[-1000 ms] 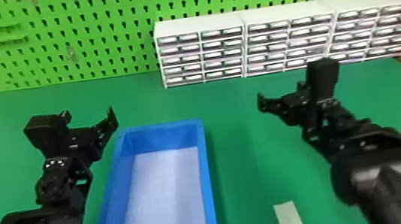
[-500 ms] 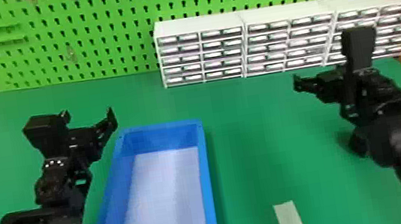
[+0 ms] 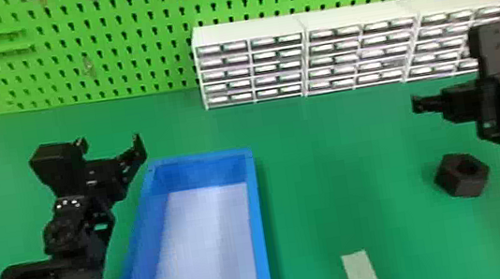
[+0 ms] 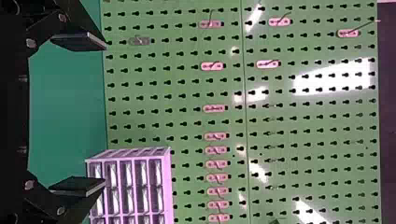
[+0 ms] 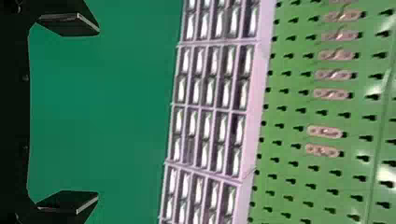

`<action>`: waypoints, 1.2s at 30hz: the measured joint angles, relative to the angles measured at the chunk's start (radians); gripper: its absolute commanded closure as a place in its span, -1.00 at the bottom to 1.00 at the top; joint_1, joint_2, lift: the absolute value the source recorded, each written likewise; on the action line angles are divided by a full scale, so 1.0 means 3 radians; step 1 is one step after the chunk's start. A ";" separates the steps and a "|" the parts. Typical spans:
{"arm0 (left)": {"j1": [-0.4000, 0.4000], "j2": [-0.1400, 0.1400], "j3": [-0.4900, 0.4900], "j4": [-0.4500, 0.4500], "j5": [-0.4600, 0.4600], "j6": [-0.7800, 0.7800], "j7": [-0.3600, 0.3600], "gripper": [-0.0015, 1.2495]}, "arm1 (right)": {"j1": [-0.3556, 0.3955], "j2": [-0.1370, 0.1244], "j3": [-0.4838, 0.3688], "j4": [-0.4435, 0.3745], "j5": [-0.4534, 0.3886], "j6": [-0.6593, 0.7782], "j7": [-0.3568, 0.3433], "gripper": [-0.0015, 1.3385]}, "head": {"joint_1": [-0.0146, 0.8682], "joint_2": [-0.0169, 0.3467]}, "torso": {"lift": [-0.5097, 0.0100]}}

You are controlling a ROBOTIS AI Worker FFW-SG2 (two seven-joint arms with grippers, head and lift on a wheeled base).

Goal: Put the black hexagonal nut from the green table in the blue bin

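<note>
On the green table (image 3: 336, 152) at the right lies the black hexagonal nut (image 3: 461, 175), its hole facing up. Behind and above it is my right gripper (image 3: 419, 104); in the right wrist view the right gripper (image 5: 88, 114) is open with nothing between its fingers. The blue bin (image 3: 257, 225) stands left of the middle, and its white bottom holds nothing. My left gripper (image 3: 110, 145) is parked by the bin's far left corner, and in the left wrist view that left gripper (image 4: 91, 114) stands open around nothing.
White drawer cabinets (image 3: 247, 30) line the back of the table before a green pegboard (image 3: 104, 26). A pale strip (image 3: 362, 276) lies on the table near the front, between bin and nut.
My right arm has moved outward to the right, and the nut that it hid before is now in full view. The left arm has kept still.
</note>
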 measured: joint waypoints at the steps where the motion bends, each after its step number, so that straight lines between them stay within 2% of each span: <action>1: 0.0000 0.0000 0.0000 0.0000 -0.0001 0.0000 0.0000 -0.61 | -0.0016 -0.0032 -0.0003 0.0014 0.0023 0.0056 0.0022 -0.90 | 0.59 -0.62 | 0.59; 6: 0.0004 0.0000 0.0004 0.0000 -0.0002 0.0000 0.0000 -0.61 | -0.0078 -0.0122 -0.0025 0.0133 0.0087 0.0256 0.0180 -0.90 | 0.59 -0.62 | 0.59; 11: 0.0005 0.0000 0.0005 0.0000 -0.0003 0.0000 0.0000 -0.61 | -0.0172 -0.0169 -0.0030 0.0397 0.0199 0.0364 0.0343 -0.90 | 0.59 -0.62 | 0.59; 20: 0.0009 0.0000 0.0005 0.0000 -0.0003 0.0000 0.0000 -0.61 | -0.0323 -0.0198 -0.0045 0.0816 0.0450 0.0414 0.0457 -0.89 | 0.59 -0.62 | 0.59; 36: 0.0015 0.0000 0.0007 0.0000 -0.0003 0.0000 0.0000 -0.61 | -0.0404 -0.0245 -0.0110 0.1174 0.0747 0.0492 0.0617 -0.89 | 0.59 -0.62 | 0.59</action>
